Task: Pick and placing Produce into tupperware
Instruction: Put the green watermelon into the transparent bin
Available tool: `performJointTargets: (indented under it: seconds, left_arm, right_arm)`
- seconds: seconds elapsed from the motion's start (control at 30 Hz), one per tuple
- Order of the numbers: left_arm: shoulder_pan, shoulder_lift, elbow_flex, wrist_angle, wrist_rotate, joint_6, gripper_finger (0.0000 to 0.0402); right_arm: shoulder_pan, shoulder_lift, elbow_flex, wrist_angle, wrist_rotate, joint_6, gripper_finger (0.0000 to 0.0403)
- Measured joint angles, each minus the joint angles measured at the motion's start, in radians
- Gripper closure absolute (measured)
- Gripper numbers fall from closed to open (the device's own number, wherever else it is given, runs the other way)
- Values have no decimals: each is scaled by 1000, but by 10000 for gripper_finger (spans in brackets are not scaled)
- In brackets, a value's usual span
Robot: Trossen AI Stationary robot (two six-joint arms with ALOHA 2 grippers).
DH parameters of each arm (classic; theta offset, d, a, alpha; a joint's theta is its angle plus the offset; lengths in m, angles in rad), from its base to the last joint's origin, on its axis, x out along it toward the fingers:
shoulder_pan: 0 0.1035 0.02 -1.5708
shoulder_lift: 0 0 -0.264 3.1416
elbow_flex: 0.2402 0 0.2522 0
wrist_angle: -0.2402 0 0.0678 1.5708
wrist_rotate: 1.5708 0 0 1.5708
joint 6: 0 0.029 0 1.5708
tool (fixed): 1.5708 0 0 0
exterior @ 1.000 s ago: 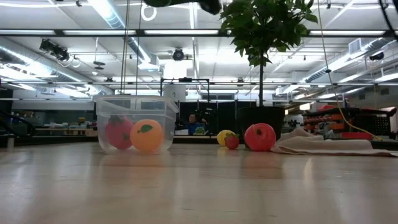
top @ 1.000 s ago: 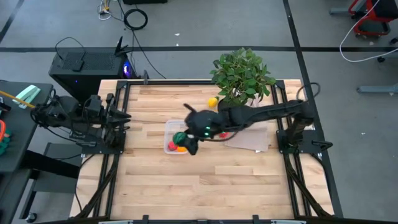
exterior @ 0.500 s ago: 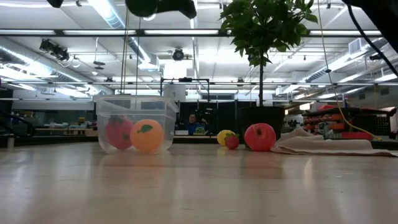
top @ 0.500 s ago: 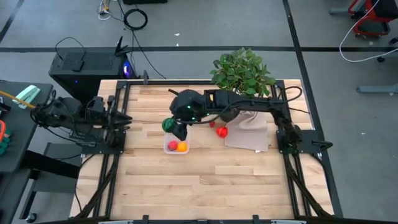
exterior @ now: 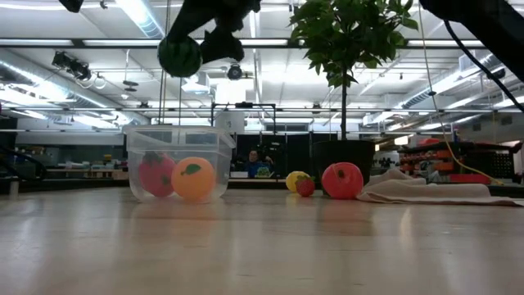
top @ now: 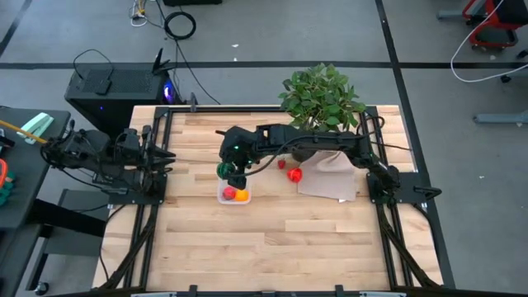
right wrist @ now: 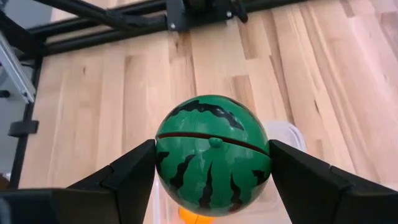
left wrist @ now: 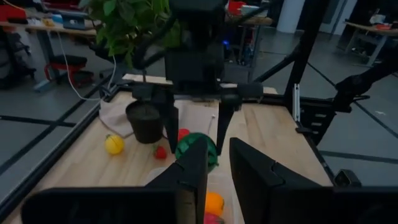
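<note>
1. Tupperware (top: 233, 194): a clear rectangular container resting on the wooden table (top: 272, 247), just left of table centre. In the high view its long axis runs front to back, open side up. It holds a red fruit (exterior: 157, 174) and an orange fruit (exterior: 193, 179) side by side.
2. Right gripper (top: 232, 172): extended across the table and positioned above the far left edge of the tupperware. Its fingers (right wrist: 124, 174) are pinched on a green striped watermelon ball (right wrist: 212, 154), one finger on each side.
3. In the low view the watermelon ball (exterior: 179, 56) hangs well above the container rim, clear of the contents.
4. Nearby items: a large red fruit (top: 295, 175) and a small red fruit (top: 281, 163) lie on the table to the right of the tupperware; a yellow fruit (exterior: 295, 181) lies farther back, near the potted plant (top: 322, 103).
5. A beige cloth (top: 334, 183) lies flat to the right of the red fruits.
6. Left gripper (top: 157, 157): parked at the table's left edge, fingers slightly apart, holding nothing.
</note>
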Motion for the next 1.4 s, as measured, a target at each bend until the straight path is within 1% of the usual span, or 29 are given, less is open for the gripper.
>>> performJointTargets:
  seconds: [0.1,0.3,0.5,0.83,0.97,1.13,1.23,1.4]
  left_arm:
    - [0,-36,-26,-1,-12,10,337]
    - [0,-190,-124,-4,-12,-36,350]
    - [0,-314,-175,-74,-15,-35,358]
    - [0,-311,-174,-70,-24,-25,360]
    - [0,-311,-174,-70,-24,-26,362]
    - [0,-311,-173,-70,-24,-29,358]
    - [0,-310,-173,-70,-24,-30,360]
    - [0,-311,-173,-69,-24,-33,361]
  right_arm:
    - [-10,4,-1,-4,-1,-1,111]
    - [-27,-1,0,4,0,-7,111]
    - [-35,1,0,-2,-15,-24,111]
    - [-41,6,-30,-53,-26,-120,111]
    - [-30,19,-28,-63,3,-191,111]
    - [-23,47,-30,-93,7,-195,111]
    - [-18,74,-29,-89,31,-201,111]
    - [-9,110,-29,-102,27,-201,111]
